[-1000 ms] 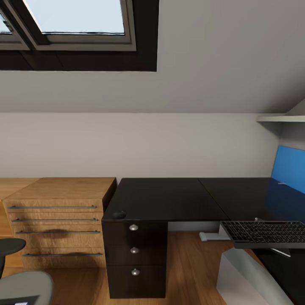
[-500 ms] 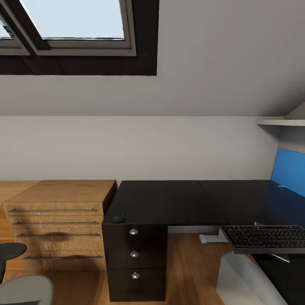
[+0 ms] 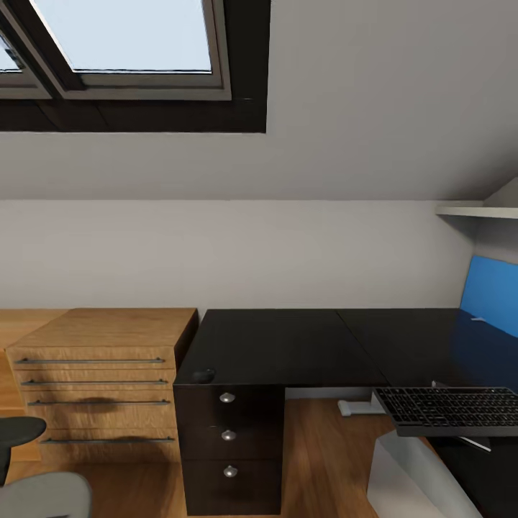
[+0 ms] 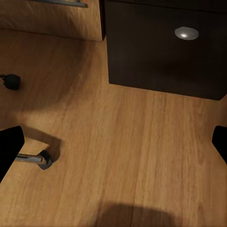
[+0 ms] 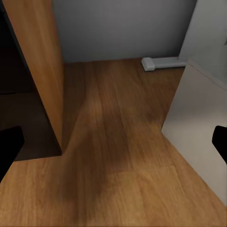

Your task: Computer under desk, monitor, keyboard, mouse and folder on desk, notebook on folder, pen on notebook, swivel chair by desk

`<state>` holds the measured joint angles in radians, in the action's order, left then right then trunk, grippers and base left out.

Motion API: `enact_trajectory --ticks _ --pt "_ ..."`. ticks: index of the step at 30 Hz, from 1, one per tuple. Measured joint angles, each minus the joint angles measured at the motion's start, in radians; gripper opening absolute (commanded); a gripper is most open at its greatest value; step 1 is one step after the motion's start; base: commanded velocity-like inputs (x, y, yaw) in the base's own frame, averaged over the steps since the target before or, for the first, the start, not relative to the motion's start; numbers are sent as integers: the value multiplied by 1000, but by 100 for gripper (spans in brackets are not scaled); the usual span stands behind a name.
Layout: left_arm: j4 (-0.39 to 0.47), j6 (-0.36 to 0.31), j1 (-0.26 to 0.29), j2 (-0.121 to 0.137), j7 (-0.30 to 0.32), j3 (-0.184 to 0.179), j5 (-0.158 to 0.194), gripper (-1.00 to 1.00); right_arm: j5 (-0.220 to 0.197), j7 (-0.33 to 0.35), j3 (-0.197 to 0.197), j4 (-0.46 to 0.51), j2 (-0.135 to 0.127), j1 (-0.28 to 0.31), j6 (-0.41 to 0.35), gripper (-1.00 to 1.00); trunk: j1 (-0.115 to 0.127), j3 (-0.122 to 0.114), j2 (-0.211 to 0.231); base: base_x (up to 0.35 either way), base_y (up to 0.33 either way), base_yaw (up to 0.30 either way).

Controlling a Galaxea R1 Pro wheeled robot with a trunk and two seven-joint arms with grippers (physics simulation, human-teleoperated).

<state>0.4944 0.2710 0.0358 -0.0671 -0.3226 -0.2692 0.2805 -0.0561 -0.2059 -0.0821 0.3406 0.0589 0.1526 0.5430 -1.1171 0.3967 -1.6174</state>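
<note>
**Facing the desk with both claws empty and low**

The left claw hangs over bare wooden floor, its two dark fingertips spread wide at the edges of its camera's picture and holding nothing. Beyond it stand the black drawer unit with a round silver knob, and a chrome leg with a wheel of the chair base. The right claw is spread just as wide, also empty, over floor between the drawer unit's side and a pale grey box, probably the computer, under the desk.

On the desk, the mouse sits at the front left corner above the drawers. The keyboard juts past the front edge of the right-hand wing, well apart from the mouse. A blue wall panel rises behind that wing. The chair shows at the lower left, beside the wooden dresser.

My judgement: the robot is between steps, positioning itself. The mouse and keyboard likely need bringing together next, which calls for raising an arm to desk height and approaching the front edge.
</note>
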Motion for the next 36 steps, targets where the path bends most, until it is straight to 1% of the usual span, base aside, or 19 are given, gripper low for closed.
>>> enact_trajectory --ticks 8,15,19,22,32,36 --pt "0 2 0 0 1 0 0 100 1 2 -1 0 12 0 0 100 0 -4 0 -2 1 -132" --pt "0 3 0 1 1 0 0 100 3 3 -3 -1 14 0 -2 100 0 -5 0 -197 158 -12" --pt "0 2 0 0 2 0 0 100 3 3 -3 -1 14 0 -3 100 0 -5 0 -50 40 -59" --pt "0 3 0 0 3 -1 0 100 3 3 -3 -1 14 0 -3 100 0 -7 0 -14 12 -217" --pt "0 4 0 0 3 -2 -1 100 3 6 -3 -3 14 0 -4 100 0 -9 0 -239 214 -269" --pt "0 4 0 0 3 -2 -1 100 3 6 -3 -4 14 0 -4 100 0 -7 0 -252 226 -160"
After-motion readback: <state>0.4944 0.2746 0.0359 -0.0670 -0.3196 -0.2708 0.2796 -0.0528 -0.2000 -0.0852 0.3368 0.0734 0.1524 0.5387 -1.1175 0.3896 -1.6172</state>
